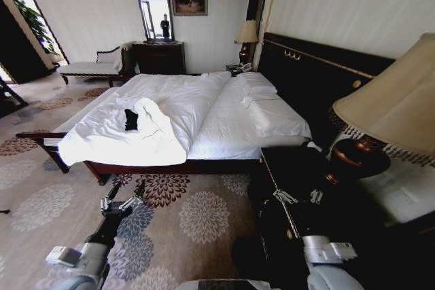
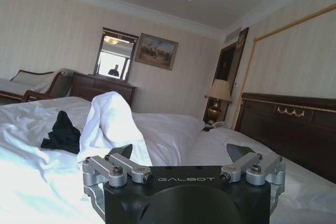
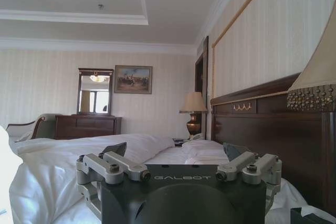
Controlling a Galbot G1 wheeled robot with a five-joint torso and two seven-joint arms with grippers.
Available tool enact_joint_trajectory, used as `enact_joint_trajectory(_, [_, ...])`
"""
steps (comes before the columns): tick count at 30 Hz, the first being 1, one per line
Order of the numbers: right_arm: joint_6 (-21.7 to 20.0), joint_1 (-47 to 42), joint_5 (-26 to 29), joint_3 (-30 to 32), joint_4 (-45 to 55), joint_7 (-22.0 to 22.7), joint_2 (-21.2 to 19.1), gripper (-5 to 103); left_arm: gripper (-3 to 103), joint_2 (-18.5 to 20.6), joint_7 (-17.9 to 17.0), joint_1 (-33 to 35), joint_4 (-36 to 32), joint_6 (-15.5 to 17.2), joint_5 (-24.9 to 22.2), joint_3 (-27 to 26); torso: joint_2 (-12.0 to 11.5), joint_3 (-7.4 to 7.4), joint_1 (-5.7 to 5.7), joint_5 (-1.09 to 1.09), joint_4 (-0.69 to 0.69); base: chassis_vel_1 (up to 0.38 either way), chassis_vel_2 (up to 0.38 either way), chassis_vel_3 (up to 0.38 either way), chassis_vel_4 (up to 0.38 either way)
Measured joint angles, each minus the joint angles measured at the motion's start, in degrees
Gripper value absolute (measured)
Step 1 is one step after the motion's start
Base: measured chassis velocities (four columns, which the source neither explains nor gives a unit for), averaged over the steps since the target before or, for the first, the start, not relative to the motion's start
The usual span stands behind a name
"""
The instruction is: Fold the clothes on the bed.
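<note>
Very large bed [image 1: 224, 117] with white bedding and dark frame, seen whole from above in the head view, headboard [image 1: 319, 76] along its far right side. White duvet [image 1: 126, 140] bunched and folded back over the foot corner nearest the left arm. Small black T-shirt [image 1: 131, 119] crumpled on the duvet near that foot end, tucked against a raised white fold; no lettering visible, long axis hard to judge, roughly upright in the head view. Left wrist view, from low at mattress height, gives the same T-shirt [image 2: 63, 134] as a dark heap peaking upward, beside the tall white fold. Right wrist view looks across the bed toward the far wall, headboard along the right. Bedside lamp [image 1: 387, 110] close by the right arm. Left gripper [image 1: 122, 202] over the patterned carpet [image 1: 197, 215], short of the bed's near long side, fingers [image 2: 123, 150] spread apart, holding nothing. Right gripper [image 1: 299, 197] beside the dark nightstand [image 1: 299, 168], fingers [image 3: 115, 148] likewise spread and empty.
</note>
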Motion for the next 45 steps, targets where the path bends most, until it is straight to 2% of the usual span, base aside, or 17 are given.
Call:
enact_joint_trajectory(17, [1.36,-0.12,0.07,0.0,-0.41,0.16,0.0,100,100,-0.97,0.89,1.47,-0.71,-1.48,2.35,-0.07,0.01,0.0,0.0,0.0,0.0,-0.08,0.08,0.079,-0.085])
enact_joint_trajectory(45, [2.53,-0.62,-0.26,-0.51,-0.67,0.16,-0.06,100,100,-2.53,2.06,2.01,0.27,-3.38,1.17,-0.36,0.01,0.0,0.0,0.0,0.0,-0.132,0.123,0.126,-0.121])
